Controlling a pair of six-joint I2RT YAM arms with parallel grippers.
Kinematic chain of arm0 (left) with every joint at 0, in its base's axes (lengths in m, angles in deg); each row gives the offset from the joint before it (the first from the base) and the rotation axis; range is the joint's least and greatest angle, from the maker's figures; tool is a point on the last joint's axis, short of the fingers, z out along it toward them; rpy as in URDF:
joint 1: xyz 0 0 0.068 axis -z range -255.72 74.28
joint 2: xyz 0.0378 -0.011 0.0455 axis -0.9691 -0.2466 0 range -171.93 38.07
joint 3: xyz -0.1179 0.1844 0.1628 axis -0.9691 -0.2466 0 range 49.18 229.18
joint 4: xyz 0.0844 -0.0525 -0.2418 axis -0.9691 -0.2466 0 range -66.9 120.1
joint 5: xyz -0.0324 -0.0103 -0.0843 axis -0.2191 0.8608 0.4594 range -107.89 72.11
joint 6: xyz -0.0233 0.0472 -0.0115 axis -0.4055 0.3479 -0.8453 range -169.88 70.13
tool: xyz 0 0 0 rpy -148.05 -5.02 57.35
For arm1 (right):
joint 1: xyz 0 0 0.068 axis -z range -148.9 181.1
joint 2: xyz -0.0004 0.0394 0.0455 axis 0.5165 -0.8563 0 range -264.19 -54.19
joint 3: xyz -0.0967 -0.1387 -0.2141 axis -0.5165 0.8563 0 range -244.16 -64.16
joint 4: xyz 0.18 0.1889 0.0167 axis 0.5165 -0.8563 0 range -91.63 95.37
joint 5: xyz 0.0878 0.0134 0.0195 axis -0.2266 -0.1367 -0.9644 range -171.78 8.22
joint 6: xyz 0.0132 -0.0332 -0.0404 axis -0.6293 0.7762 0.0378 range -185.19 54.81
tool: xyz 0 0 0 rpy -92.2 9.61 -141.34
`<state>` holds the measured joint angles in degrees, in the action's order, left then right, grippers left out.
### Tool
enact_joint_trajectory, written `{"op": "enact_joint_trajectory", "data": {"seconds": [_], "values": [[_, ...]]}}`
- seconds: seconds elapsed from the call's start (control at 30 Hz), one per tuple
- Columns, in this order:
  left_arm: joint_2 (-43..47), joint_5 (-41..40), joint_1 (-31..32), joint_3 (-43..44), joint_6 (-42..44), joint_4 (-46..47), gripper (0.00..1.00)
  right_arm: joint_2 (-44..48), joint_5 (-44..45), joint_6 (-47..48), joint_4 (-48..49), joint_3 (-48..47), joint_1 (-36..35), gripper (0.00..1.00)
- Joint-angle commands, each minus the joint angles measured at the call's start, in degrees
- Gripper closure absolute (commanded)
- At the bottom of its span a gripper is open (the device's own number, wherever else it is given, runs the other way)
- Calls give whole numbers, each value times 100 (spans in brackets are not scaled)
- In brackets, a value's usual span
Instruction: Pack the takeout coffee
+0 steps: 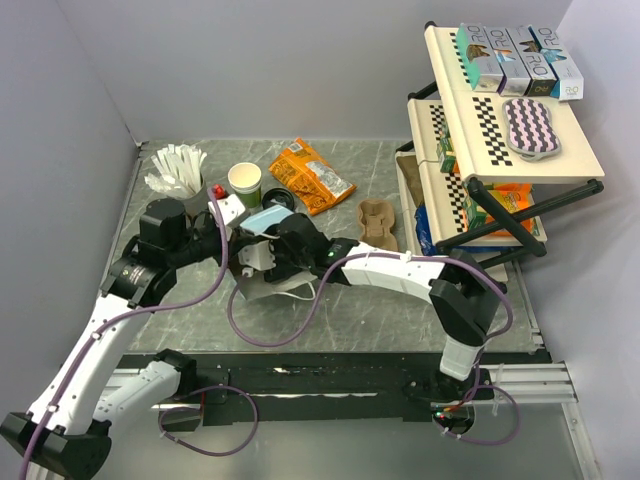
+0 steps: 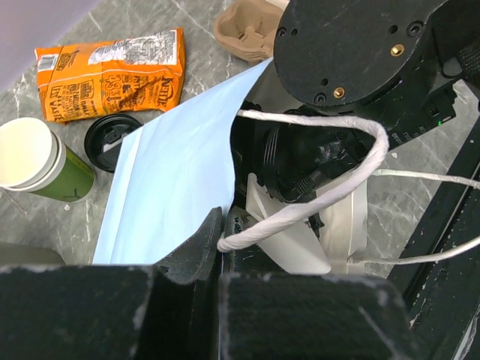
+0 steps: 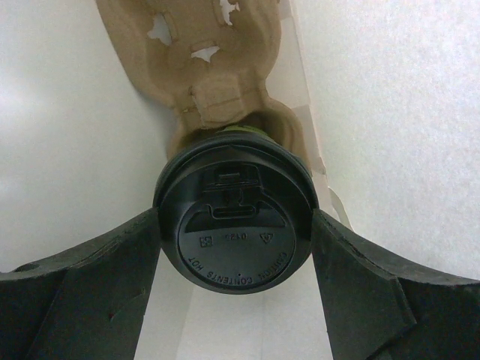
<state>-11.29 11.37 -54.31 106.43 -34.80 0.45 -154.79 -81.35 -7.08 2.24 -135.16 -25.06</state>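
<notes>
The right pincer (image 3: 234, 222) stands wide, its jaws pressed against both sides of the coffee (image 3: 234, 241). The coffee seems seated in a carrier (image 3: 196, 75) inside the white bag (image 2: 180, 165). The left pincer (image 2: 223, 241), closed, pinches the bag's handle (image 2: 322, 199). Packing looks nearly done. Next, the right pincer should release and lift straight out.
</notes>
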Motion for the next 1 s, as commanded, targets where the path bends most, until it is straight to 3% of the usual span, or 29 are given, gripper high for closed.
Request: {"op": "enact_joint_trajectory", "data": {"seconds": [0.0, 0.63, 0.7, 0.73, 0.97], "values": [[-38, 318, 30, 198, -303, -331, 99, -162, 273, -36, 367, -440, 114, 100], [-152, 379, -110, 260, -488, -296, 99, -549, 388, 8, -187, -959, 149, 100], [-170, 388, -128, 295, -461, -357, 99, -461, 344, -27, -231, -994, 158, 89], [-179, 397, -137, 304, -452, -366, 99, -365, 283, -97, -397, -1021, 158, 78], [-284, 423, -233, 374, -426, -349, 99, 180, -394, -265, -837, -995, 176, 46]]}}
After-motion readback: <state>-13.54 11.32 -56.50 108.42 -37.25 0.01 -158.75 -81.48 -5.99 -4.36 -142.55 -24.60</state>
